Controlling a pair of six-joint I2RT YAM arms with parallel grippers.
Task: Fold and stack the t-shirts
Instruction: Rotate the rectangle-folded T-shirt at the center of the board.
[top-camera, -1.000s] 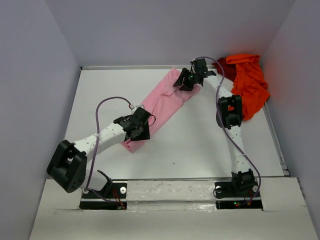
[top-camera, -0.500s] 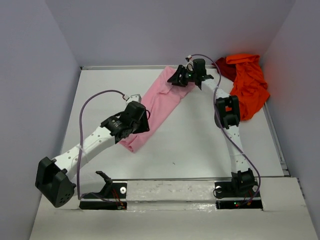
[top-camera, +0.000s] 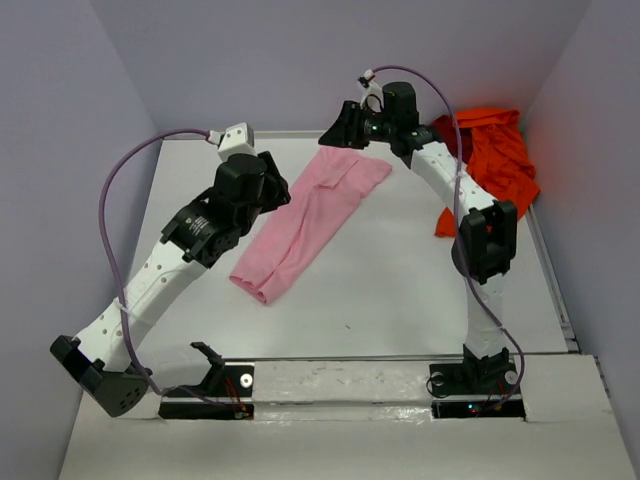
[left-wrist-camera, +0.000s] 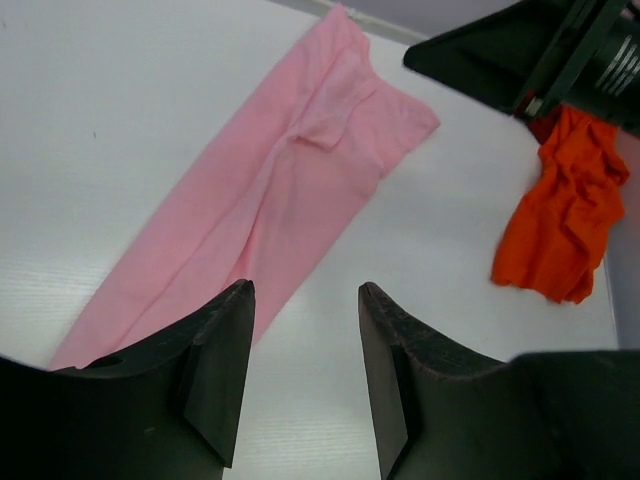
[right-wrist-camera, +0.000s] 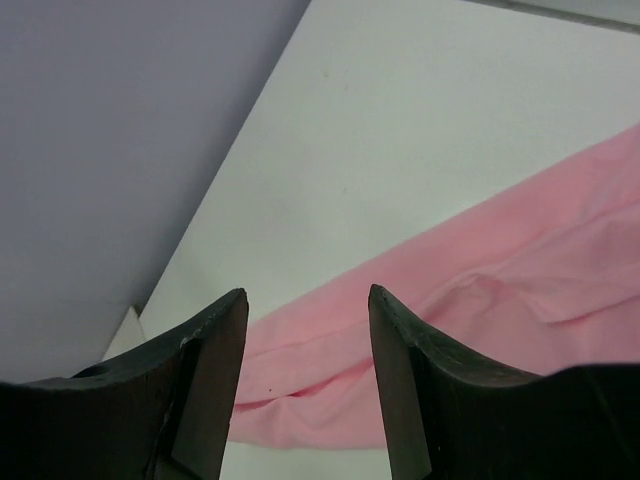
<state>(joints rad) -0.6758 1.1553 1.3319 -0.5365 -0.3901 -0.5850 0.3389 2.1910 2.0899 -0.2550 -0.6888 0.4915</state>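
Note:
A pink t-shirt (top-camera: 308, 218), folded into a long strip, lies slantwise on the white table; it also shows in the left wrist view (left-wrist-camera: 270, 190) and the right wrist view (right-wrist-camera: 470, 320). An orange t-shirt (top-camera: 500, 165) lies crumpled at the back right, seen too in the left wrist view (left-wrist-camera: 560, 215). My left gripper (top-camera: 268, 190) is open and empty, raised above the strip's left side. My right gripper (top-camera: 340, 130) is open and empty, raised above the strip's far end.
A dark red cloth (top-camera: 447, 135) peeks from under the orange shirt. Grey walls close in the table on the left, back and right. Bare table (top-camera: 400, 280) lies in front of the pink strip.
Both grippers have let go of the pink strip and risen above it. The left arm swung up and back; the right gripper moved left and up. The strip now lies flat.

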